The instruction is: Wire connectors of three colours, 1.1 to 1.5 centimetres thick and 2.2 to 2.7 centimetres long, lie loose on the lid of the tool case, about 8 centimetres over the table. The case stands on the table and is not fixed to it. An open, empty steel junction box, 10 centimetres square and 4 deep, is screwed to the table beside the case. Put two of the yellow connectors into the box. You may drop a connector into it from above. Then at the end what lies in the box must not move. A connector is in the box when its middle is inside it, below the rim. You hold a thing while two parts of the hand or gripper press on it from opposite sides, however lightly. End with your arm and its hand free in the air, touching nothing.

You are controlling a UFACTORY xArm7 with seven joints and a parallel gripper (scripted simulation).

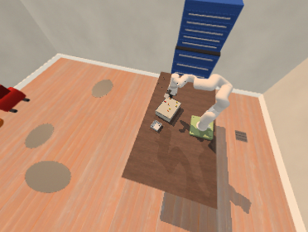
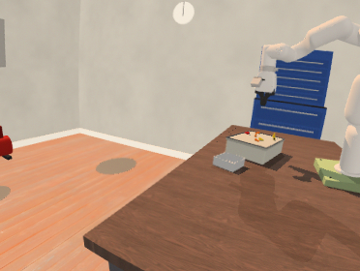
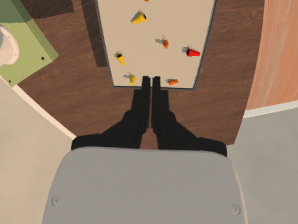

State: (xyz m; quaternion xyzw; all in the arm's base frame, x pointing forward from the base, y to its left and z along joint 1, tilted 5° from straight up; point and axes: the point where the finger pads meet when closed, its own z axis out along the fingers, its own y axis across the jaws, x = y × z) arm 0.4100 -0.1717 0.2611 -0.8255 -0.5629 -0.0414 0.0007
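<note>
The beige tool case (image 1: 168, 109) (image 3: 156, 23) stands on the brown table, with small connectors loose on its lid. The grey junction box (image 1: 156, 126) (image 2: 228, 161) sits beside the case and looks empty. My gripper (image 3: 151, 87) (image 2: 262, 102) hangs high above the case's far end, its fingers shut together on nothing.
The arm's green base plate (image 1: 202, 128) (image 2: 334, 174) (image 3: 20, 36) lies to the side of the case. A blue drawer cabinet (image 1: 207, 37) (image 2: 290, 108) stands behind the table. The table's far edge runs beyond the gripper.
</note>
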